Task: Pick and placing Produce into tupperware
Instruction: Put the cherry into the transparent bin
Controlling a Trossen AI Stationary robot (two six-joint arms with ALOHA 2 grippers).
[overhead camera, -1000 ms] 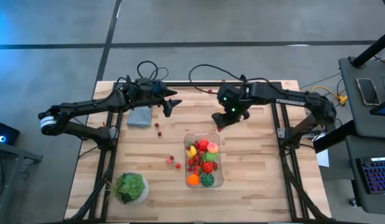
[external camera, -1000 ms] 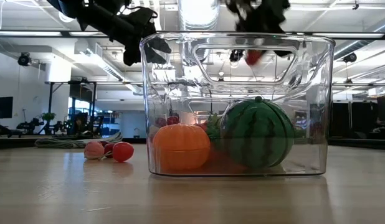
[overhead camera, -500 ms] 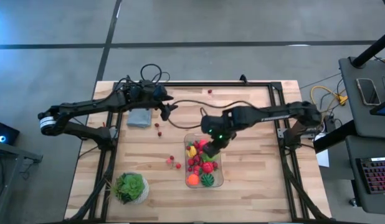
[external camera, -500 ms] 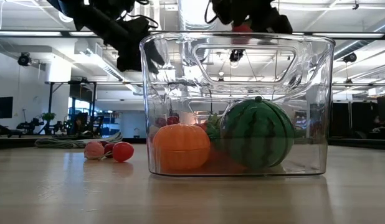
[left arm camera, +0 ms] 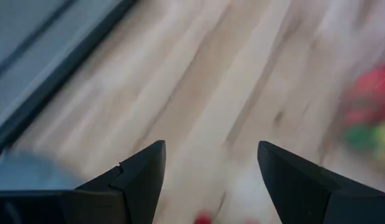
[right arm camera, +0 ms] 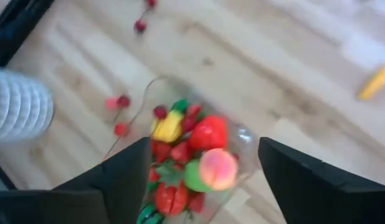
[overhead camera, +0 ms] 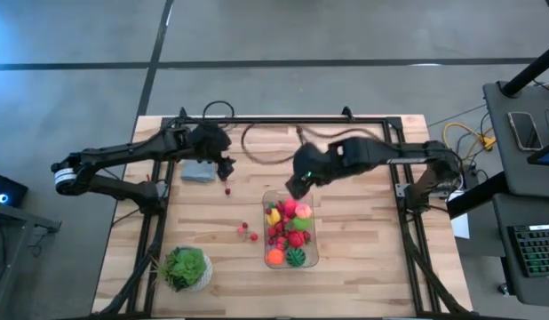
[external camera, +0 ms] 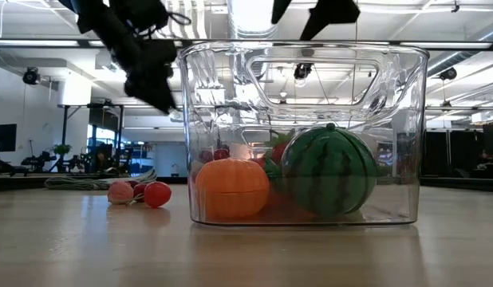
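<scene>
Right end effector point(overhead camera: 297, 182), spread and empty, hovers by the tupperware's point(overhead camera: 312, 249) far edge; left end effector point(overhead camera: 228, 169), spread, nears loose berries point(overhead camera: 226, 184), probably light, hard, rolling—pinch across the middle.

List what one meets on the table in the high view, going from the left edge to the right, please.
Potted plant → grey-blue cloth → loose red berries → clear tupperware holding the produce.

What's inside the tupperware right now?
The tupperware holds piled produce: an orange piece, striped green ball, yellow piece, pink-and-yellow piece and red pieces. Anything beneath the pile is covered.
</scene>
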